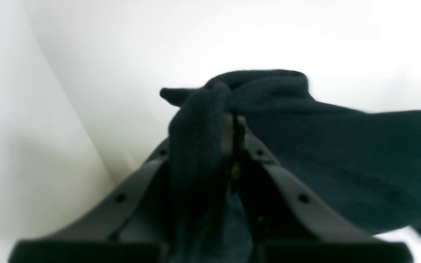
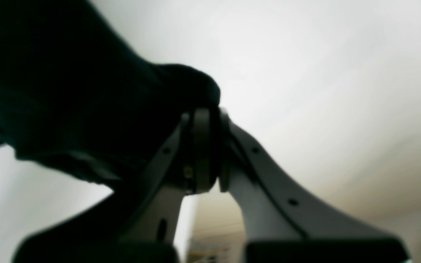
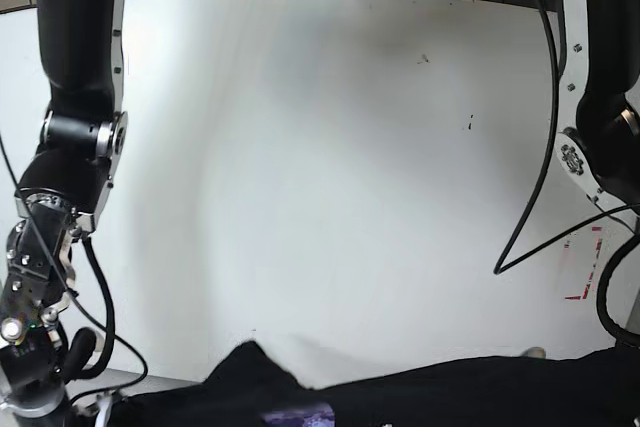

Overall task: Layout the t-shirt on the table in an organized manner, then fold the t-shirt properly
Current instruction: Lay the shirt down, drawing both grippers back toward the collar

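Observation:
The black t-shirt [image 3: 420,393] lies stretched along the near edge of the white table [image 3: 320,147], its purple-blue label [image 3: 297,415] showing at the bottom. In the left wrist view my left gripper [image 1: 234,124] is shut on a bunched fold of the t-shirt [image 1: 342,157], which trails off to the right. My right gripper [image 2: 210,117] is likewise shut on a corner of the t-shirt [image 2: 68,109], which hangs to the left. Both hold the cloth above the table [image 1: 122,54]. Neither gripper shows in the base view.
The right arm [image 3: 75,137] stands at the base view's left edge, the left arm [image 3: 600,137] at its right. A black cable [image 3: 528,197] loops down over the table's right side beside red tape marks [image 3: 588,267]. Cables lie beyond the far edge.

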Available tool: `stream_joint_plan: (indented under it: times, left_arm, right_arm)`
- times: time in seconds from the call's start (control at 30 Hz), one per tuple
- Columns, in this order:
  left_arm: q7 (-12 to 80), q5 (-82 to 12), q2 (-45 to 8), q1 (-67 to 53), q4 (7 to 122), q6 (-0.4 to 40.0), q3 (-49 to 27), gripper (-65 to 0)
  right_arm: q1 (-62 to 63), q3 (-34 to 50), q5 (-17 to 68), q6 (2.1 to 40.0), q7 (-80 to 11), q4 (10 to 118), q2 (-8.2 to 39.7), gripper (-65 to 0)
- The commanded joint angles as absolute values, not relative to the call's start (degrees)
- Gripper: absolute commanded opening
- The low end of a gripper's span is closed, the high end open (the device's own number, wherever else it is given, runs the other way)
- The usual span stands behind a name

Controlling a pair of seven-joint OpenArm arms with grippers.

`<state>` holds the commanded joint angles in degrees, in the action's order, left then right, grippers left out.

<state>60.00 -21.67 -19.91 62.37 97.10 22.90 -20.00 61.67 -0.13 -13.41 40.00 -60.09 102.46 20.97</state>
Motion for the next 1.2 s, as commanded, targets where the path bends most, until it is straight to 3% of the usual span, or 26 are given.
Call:
stream_joint_plan:
  times: [0.23,0.43,0.67,0.97,1.2]
  left_arm:
    - [60.00,-21.76,-19.74,59.82,97.98,22.99,-19.91,-65.0]
    - [59.82,-21.76,-19.56,49.01,101.93,24.75,-20.35,-65.0]
    - [59.82,-21.85,-15.96,34.07,105.27,28.70,-24.84,-65.0]
    - [59.74,-21.76,-14.81,18.42,105.89,32.57,-26.15,-65.0]
    - [55.60,-21.85,-14.64,4.88,107.12,35.03,-28.79,-65.0]
  right_arm:
    - [57.45,0.13,-13.58,40.00,-67.12,111.69,20.97,-64.8]
    - [40.75,5.32,-13.32,40.00,-66.95,116.62,19.82,-64.8]
    - [20.00,15.78,-13.41,40.00,-53.67,116.44,11.65,-64.8]
    - [2.24,17.54,-13.32,40.00,-46.64,116.35,5.58,-65.0]
    - [-6.81,17.54,-13.32,40.00,-43.91,116.35,3.47,-65.0]
